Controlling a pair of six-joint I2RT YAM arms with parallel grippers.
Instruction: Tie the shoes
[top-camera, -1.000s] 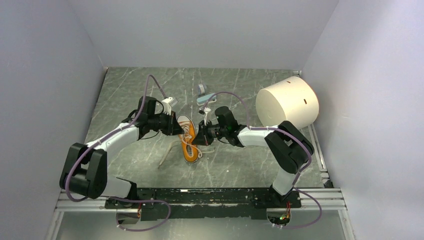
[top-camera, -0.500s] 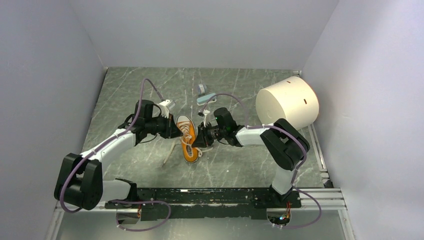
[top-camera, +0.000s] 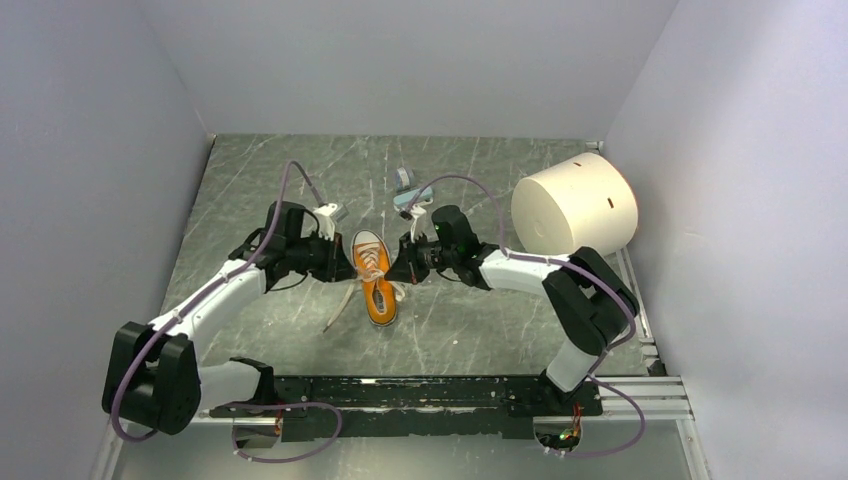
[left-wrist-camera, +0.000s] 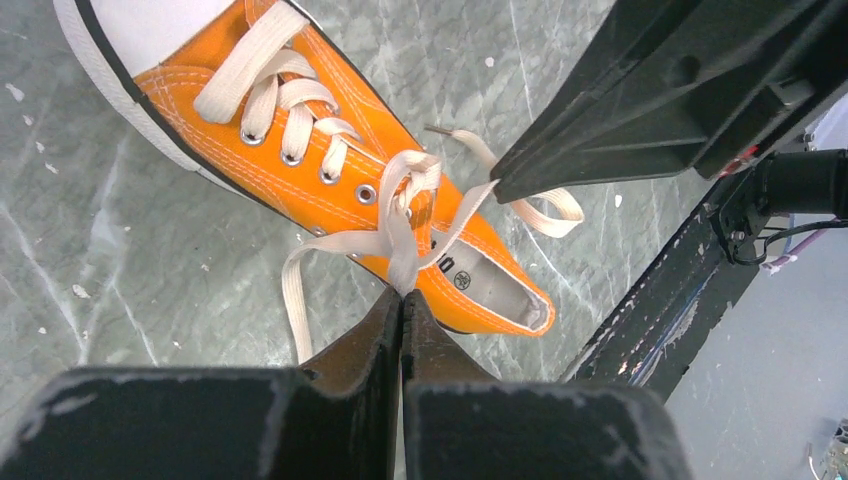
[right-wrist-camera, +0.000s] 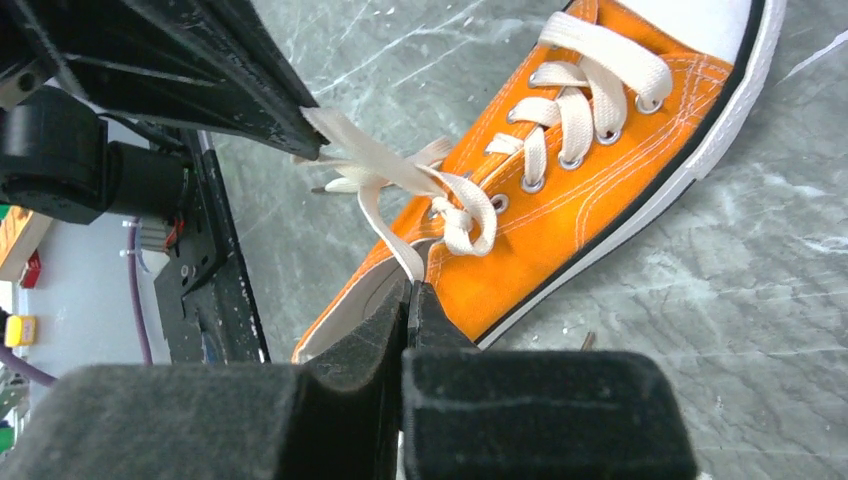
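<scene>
Sneaker (top-camera: 375, 285), orange with a white toe cap, lies near the middle of the table (top-camera: 480, 330). Its long axis runs near to far, toe toward the far wall and heel toward the arm bases. The left gripper (top-camera: 338, 262) sits just to its left and the right gripper (top-camera: 410, 262) just to its right. Both are level with the top eyelets and about equally close, so neither arm has the advantage.

Each gripper is pinched flat on a strand of the cream laces (left-wrist-camera: 400, 215), and the two strands run out from a crossing (right-wrist-camera: 465, 215) over the tongue. Any tightening pull would therefore go left and right, across the shoe's length. From these views that crossing looks like a bow being formed rather than a first half-knot, though I cannot be sure.

A loose lace tail trails onto the table at the near left. The tabletop is grey and marbled, probably slick enough for the light shoe to slide. A white drum (top-camera: 575, 205) lies far right, well apart, and pale walls close in on three sides.
</scene>
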